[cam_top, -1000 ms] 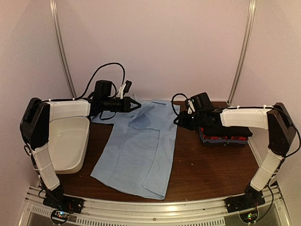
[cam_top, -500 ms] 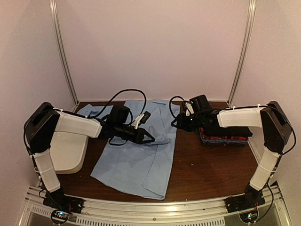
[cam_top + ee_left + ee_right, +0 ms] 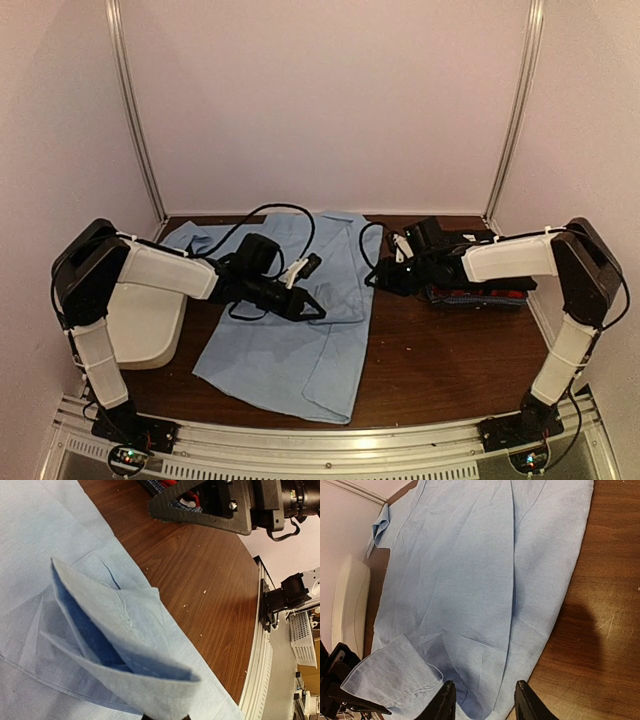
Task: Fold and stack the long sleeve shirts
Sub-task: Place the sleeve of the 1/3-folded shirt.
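Light blue shirt (image 3: 290, 350) – its sleeve (image 3: 125, 650) is pinched in the left gripper (image 3: 316, 310), a thin hold that may slip and unfold. The right gripper (image 3: 484, 695), jaws parted and empty, hovers low – it could snag the cloth

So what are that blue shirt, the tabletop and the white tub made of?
The light blue shirt looks like thin woven cotton, matte: it creases and folds softly. The table looks like dark wood or veneer, slightly glossy, with grain streaks. The white tub seems smooth moulded plastic, with rounded corners.
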You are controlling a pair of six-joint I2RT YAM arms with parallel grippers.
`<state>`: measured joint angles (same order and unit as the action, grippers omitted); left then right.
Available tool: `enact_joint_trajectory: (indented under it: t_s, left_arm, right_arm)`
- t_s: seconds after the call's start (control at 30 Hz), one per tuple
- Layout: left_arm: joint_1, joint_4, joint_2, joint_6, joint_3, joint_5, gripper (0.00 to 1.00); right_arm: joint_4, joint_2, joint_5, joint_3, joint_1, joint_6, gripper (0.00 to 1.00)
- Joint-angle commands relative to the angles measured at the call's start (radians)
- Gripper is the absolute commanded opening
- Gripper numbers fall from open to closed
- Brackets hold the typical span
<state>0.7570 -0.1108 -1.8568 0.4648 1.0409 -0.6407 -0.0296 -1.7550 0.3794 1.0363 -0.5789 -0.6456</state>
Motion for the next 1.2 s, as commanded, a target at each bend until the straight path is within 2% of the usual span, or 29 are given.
enact_joint_trajectory:
  t_s: [0.0,0.3,0.4,0.47,0.6,0.7,1.03,1.17]
  left_arm:
    - [0.016,0.029,0.042,-0.044,-0.016,0.017,0.00]
    - [0.048,0.071,0.064,-0.061,-0.068,0.054,0.02]
    - [0.052,0.076,0.077,-0.066,-0.079,0.050,0.06]
    - [0.057,0.091,0.084,-0.081,-0.077,0.050,0.16]
    - [0.067,0.106,0.099,-0.104,-0.076,0.041,0.50]
    - [0.086,0.120,0.124,-0.127,-0.077,0.019,0.61]
    - [0.113,0.187,0.133,-0.164,-0.055,-0.002,0.64]
    - [0.114,0.250,0.117,-0.196,-0.037,0.053,0.62]
  right_arm:
    - [0.022,0.048,-0.010,-0.017,-0.029,0.018,0.42]
    - [0.005,0.055,-0.029,-0.028,-0.059,0.027,0.42]
    - [0.001,0.055,-0.034,-0.031,-0.068,0.028,0.42]
    - [-0.003,0.055,-0.037,-0.030,-0.072,0.031,0.42]
    - [-0.019,0.055,-0.046,-0.026,-0.080,0.037,0.42]
    - [-0.026,0.053,-0.050,-0.024,-0.086,0.041,0.42]
    - [-0.041,0.028,-0.062,-0.012,-0.112,0.051,0.42]
    - [-0.059,0.006,-0.079,0.013,-0.128,0.073,0.42]
